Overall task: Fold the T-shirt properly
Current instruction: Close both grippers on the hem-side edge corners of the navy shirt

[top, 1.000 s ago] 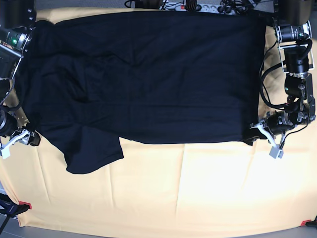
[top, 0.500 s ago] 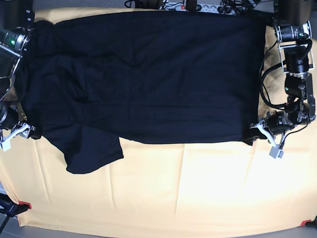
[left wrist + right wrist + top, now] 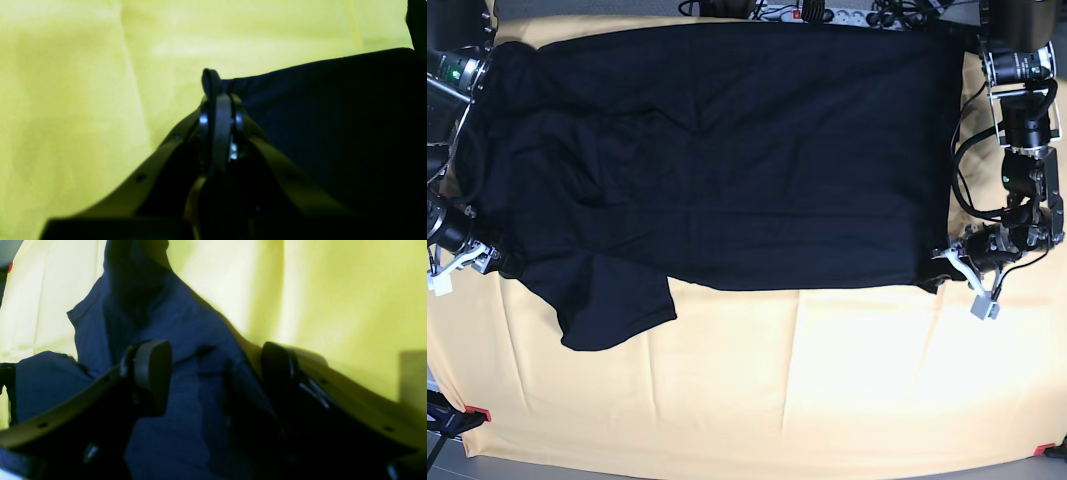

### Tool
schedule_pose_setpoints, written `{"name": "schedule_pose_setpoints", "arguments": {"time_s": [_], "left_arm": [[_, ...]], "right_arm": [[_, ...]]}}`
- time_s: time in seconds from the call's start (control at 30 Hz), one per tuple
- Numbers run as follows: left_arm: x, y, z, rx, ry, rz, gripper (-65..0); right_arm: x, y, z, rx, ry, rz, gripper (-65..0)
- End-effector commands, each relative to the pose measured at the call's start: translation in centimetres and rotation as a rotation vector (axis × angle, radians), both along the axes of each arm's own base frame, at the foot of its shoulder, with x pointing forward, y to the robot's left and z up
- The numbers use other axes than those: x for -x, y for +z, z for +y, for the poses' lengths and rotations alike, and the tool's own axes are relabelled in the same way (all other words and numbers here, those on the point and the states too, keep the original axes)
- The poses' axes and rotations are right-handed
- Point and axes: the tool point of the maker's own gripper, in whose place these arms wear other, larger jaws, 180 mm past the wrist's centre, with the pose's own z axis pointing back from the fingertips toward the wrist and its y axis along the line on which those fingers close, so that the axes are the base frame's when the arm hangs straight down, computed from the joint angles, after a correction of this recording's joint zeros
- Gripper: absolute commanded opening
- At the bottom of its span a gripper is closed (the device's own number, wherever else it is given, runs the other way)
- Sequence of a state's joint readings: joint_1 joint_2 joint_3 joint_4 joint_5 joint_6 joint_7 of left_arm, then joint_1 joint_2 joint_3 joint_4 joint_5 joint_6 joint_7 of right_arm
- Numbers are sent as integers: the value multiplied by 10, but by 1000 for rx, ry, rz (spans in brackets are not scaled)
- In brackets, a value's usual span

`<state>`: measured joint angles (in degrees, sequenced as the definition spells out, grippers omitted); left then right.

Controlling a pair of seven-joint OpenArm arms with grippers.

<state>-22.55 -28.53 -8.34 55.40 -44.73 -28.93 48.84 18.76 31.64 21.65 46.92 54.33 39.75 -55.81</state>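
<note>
Meanwhile, left end effector [image 3: 218,100] pinches the T-shirt [image 3: 727,150]; right end effector [image 3: 213,373] gapes.

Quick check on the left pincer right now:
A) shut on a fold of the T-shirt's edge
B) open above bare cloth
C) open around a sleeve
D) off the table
A: the left wrist view shows the left pincer closed, with a bunched fold of the T-shirt pinched between its fingertips.

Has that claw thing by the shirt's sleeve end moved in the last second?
Yes. In the base view the right end effector has slid up along the yellow cloth's edge and inward, toward the T-shirt.
</note>
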Motion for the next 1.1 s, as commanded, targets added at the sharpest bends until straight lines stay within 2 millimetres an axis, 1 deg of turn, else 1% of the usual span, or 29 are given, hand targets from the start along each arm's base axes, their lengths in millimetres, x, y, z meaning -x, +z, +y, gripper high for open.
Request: {"name": "schedule_pose_setpoints", "arguments": {"time_s": [0.0,0.03,0.07,0.1,0.17,0.2,0.33,0.4,0.6,0.73,0.87,1.07], "left_arm": [[-7,13,9,-23,9,-26,-650],[-7,13,9,-23,9,-26,-650],[-7,13,9,-23,9,-26,-650],[-7,13,9,-23,9,-26,-650],[-7,13,10,-24,9,-26,-650],[-8,13,10,-23,9,-27,-650],[-12,18,10,-24,6,-41,-650],[-16,24,11,-26,7,-55,-650],[-34,51,8,-29,-19,-129,-650],[-48,71,5,-28,-30,-222,-650],[-56,80,10,-53,-9,-283,-650],[-63,87,15,-81,11,-344,-650]], "right_arm": [[-4,11,-8,23,6,-16,-246],[-4,11,-8,23,6,-16,-285],[-4,11,-8,23,6,-17,-343],[-5,11,-8,23,6,-17,-420],[-5,12,-8,23,4,-20,-596],[-6,13,-9,23,2,-26,-650],[-13,21,-9,25,0,-47,-650],[-21,30,-13,29,-11,-78,-650],[-34,51,-26,55,-38,-141,-650],[-42,57,-33,96,-63,-178,-650],[-46,58,-40,149,-77,-195,-650],[-61,78,-40,150,-81,-243,-650]]}}
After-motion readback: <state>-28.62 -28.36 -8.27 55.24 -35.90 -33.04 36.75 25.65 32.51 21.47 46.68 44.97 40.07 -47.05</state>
